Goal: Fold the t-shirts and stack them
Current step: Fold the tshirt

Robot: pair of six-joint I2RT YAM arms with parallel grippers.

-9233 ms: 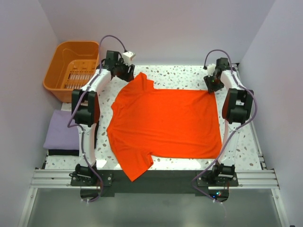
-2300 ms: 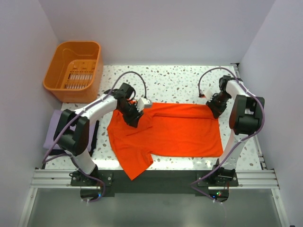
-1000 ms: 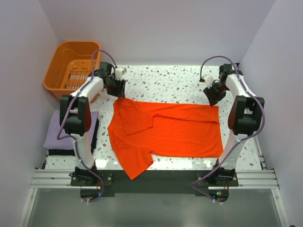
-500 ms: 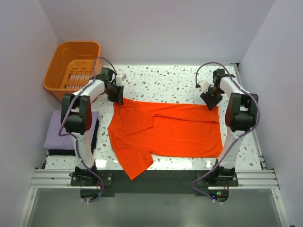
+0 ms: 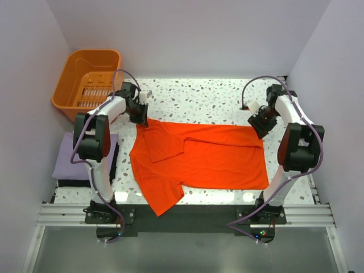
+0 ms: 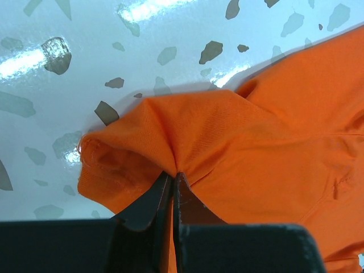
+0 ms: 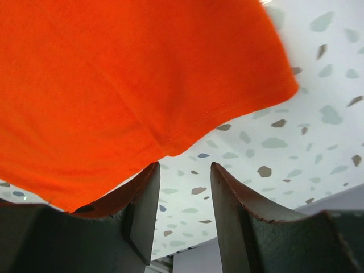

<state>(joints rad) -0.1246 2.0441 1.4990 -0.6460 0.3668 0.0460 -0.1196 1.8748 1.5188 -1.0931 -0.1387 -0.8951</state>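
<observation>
Altogether two shirts, two pincers and one basket were in sight. The orange shirt (image 5: 199, 156) lay spread across the middle of the counter (image 5: 210, 102), its far edge folded over toward the near side and one sleeve hanging off the near edge. The lavender shirt (image 5: 71, 156) sat folded flat at the counter's left edge, well apart from both pincers. The basket (image 5: 61, 91) stood at the far left corner.

The left pincer (image 5: 141, 120) was at the orange shirt's far left corner; in its wrist view the jaws stood pressed together on a bunched fold of that cloth (image 6: 173, 176). The right pincer (image 5: 257, 128) was at the far right corner with its jaws parted, bare counter showing between them (image 7: 185, 166) and the hem lying just past the fingertips.
</observation>
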